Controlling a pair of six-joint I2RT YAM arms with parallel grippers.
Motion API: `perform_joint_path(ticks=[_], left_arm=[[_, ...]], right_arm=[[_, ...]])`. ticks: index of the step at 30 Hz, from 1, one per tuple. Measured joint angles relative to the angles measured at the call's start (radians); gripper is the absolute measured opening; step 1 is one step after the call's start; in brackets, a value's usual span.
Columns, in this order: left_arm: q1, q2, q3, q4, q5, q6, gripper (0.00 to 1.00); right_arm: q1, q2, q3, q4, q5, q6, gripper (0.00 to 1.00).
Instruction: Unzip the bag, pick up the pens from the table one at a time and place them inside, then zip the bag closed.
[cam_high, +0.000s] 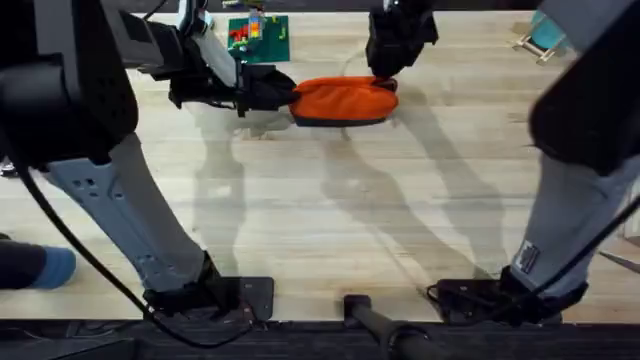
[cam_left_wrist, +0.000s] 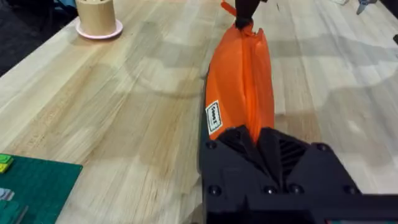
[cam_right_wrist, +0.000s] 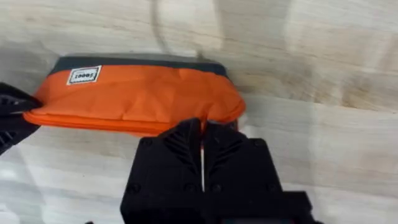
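The table (cam_high: 330, 240) is a broad spread of pale wood planks with visible grain, and most of its near half lies bare between the two arm bases. On the far side, a tan cylinder on a pink saucer (cam_left_wrist: 98, 17) stands near the table's edge, where the wood gives way to a dark floor. Left of that, at the far edge, sits a green mat (cam_high: 262, 38) with small coloured pieces on it.

The left gripper (cam_high: 268, 90) reaches in from the left, level with the tabletop, and its black fingers are pinched together on the left end of the bag (cam_high: 345, 100). The bag is an orange pouch with a dark bottom edge and a small white label, lying lengthwise on the far middle of the table, its zipper ridge running along the top. At its right end the right gripper (cam_high: 385, 82) comes down from above, fingers pressed together with hardly a slit between them, at the zipper end of the bag; whether it actually has the zipper pull cannot be made out.

Right of the bag the wood runs open to the far right corner, where a small teal and tan object (cam_high: 545, 38) rests.
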Motion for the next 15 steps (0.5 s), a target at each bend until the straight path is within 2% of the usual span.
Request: perform_joint_path(ticks=[8,15], left_arm=[[-0.003,0.0,0.0,0.0,0.0,0.0,0.042],[-0.007,0.0,0.0,0.0,0.0,-0.016,0.041]], right_arm=[[-0.061,-0.221,-0.316,0.214,-0.052,0.004,0.035],[-0.097,-0.247,-0.404,0.247,-0.095,-0.015,0.035]])
